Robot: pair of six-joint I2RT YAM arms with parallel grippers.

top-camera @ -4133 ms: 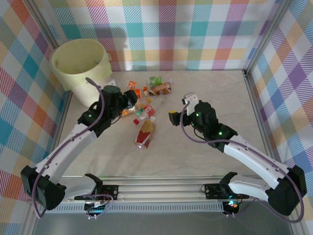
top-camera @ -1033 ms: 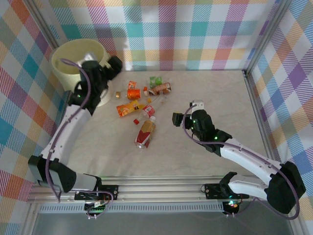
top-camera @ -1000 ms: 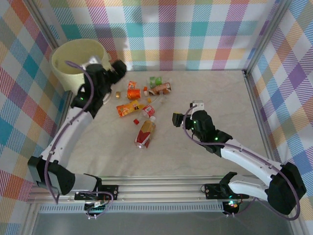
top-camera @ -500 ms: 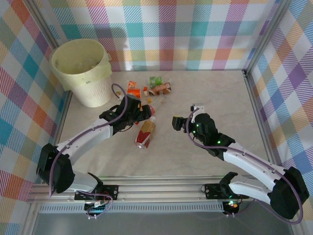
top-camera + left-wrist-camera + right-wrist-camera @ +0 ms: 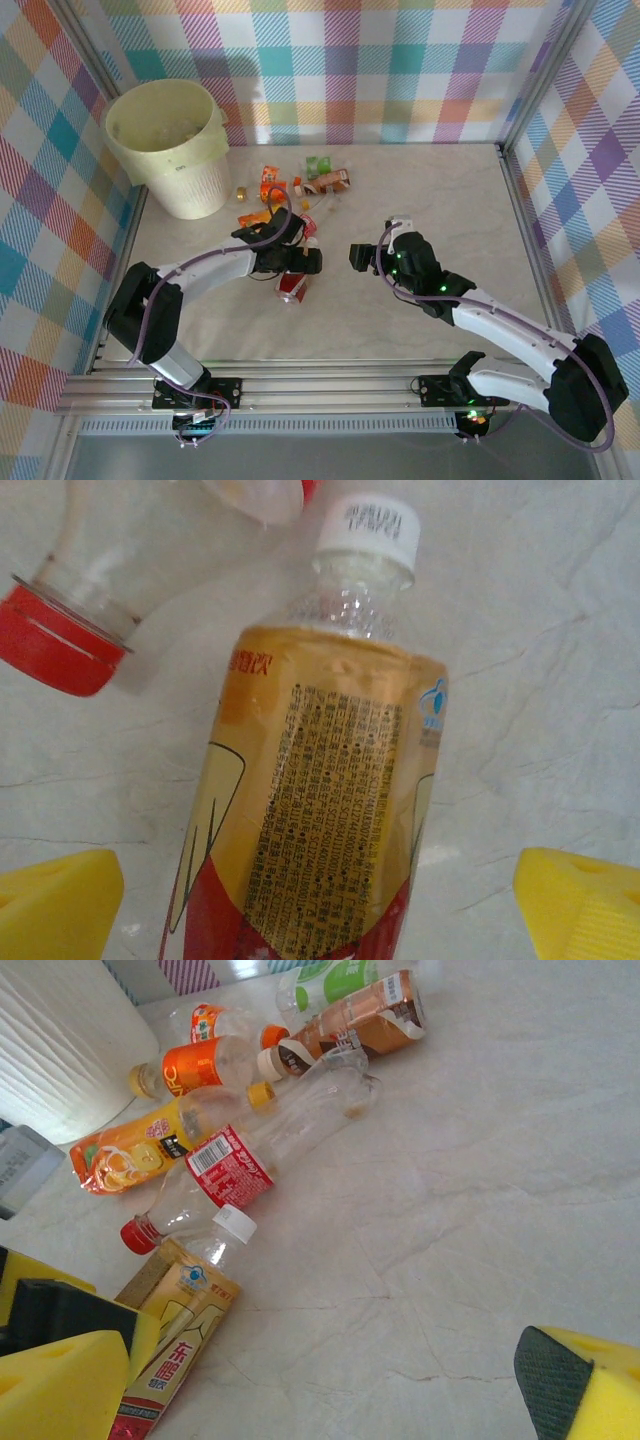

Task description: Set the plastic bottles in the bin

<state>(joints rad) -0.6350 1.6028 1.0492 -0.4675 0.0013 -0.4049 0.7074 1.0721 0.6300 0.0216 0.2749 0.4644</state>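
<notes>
While my left gripper (image 5: 330,912) gapes wide, straddling a crinkled gold-labelled bottle (image 5: 325,780) with a ribbed white cap (image 5: 366,526), my right gripper (image 5: 359,254) hangs open and empty.

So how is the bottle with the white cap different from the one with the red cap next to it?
The white-capped bottle has a gold and red label over most of its body. The red-capped bottle is mostly clear, with a small red label. The white-capped bottle lies inside the open left gripper, and the red-capped bottle lies outside it. Both lie on their sides on the table, caps on.
</notes>
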